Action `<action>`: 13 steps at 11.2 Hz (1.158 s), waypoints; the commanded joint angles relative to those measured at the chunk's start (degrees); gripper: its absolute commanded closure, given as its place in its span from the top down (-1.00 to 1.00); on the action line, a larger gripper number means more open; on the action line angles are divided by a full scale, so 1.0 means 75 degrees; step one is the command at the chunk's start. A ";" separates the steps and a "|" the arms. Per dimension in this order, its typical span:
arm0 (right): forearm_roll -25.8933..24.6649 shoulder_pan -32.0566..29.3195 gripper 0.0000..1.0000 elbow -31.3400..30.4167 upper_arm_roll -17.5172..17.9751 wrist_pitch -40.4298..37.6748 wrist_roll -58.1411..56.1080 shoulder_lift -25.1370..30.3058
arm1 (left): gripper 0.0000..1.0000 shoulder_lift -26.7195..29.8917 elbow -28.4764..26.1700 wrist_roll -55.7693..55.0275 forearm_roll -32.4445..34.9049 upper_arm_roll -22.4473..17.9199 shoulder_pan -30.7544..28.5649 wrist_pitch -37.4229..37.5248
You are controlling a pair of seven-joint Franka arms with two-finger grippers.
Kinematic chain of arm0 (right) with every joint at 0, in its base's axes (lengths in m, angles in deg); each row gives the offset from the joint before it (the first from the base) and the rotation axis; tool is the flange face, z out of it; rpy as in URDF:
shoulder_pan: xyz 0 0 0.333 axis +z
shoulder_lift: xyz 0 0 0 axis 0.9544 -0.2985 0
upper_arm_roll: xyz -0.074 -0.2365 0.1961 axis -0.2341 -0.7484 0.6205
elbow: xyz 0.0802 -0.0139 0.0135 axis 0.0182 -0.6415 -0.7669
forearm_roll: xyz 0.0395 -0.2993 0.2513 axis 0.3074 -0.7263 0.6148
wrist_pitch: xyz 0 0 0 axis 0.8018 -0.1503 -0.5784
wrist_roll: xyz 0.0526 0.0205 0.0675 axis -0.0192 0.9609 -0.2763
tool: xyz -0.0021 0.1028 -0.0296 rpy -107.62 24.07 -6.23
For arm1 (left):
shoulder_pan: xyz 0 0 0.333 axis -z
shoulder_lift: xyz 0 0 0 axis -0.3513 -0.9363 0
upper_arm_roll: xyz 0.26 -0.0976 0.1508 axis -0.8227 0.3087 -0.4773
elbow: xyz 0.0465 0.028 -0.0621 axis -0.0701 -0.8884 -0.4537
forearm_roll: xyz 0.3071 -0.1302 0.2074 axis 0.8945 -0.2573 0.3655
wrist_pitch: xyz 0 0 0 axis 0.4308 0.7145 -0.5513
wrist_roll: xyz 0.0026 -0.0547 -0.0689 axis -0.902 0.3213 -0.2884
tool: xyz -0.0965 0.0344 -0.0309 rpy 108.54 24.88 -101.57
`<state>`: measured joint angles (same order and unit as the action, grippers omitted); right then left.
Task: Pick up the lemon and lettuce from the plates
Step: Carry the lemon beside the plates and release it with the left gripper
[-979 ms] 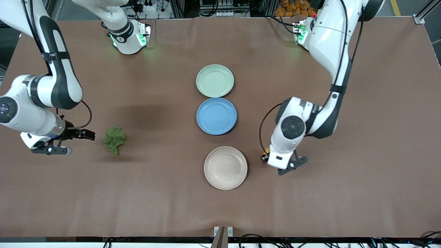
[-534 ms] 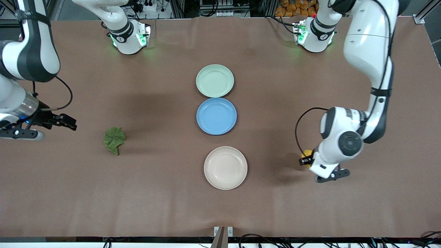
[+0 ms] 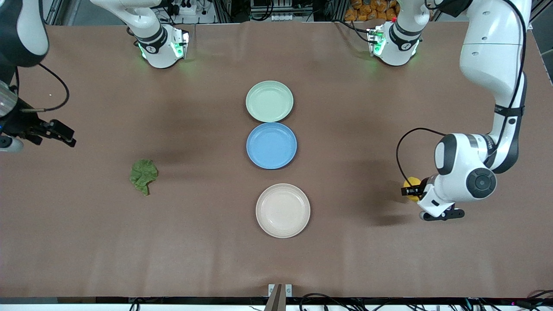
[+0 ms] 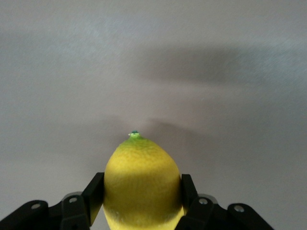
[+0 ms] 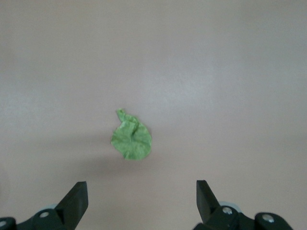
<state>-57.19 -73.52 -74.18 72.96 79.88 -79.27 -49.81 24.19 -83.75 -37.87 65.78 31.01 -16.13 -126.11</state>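
Note:
My left gripper is shut on the yellow lemon and holds it above bare table toward the left arm's end. In the left wrist view the lemon sits gripped between the two black fingers. The green lettuce lies on bare table toward the right arm's end, off any plate, and shows in the right wrist view. My right gripper is open and empty in the air near the table's edge at the right arm's end. The mint green plate and the beige plate hold nothing.
A blue plate sits between the mint green and beige plates in the middle of the table. The two arm bases stand along the table's edge farthest from the front camera.
My left gripper has carried the lemon away from the beige plate toward the left arm's end. My right gripper has drawn away from the lettuce toward the table's edge.

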 commanded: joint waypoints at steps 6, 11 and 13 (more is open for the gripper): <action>0.0105 0.0084 1.00 0.1099 -0.0084 -0.1560 0.0003 0.0283 | 1.00 0.0438 -0.0448 0.0216 0.0020 0.0045 -0.0088 0.1127; 0.0105 0.0154 1.00 0.1052 -0.0085 -0.1490 0.0003 0.0271 | 1.00 0.2275 -0.0413 0.0974 -0.0050 0.0232 -0.0076 0.1516; 0.0105 0.0212 1.00 0.1040 -0.0085 -0.1455 0.0015 0.0260 | 1.00 0.2921 -0.0377 0.0896 0.0020 0.0244 -0.0099 0.1528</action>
<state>-57.17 -72.86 -65.99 72.91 69.01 -79.28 -48.46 39.83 -84.95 -32.77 65.79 32.48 -16.30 -115.53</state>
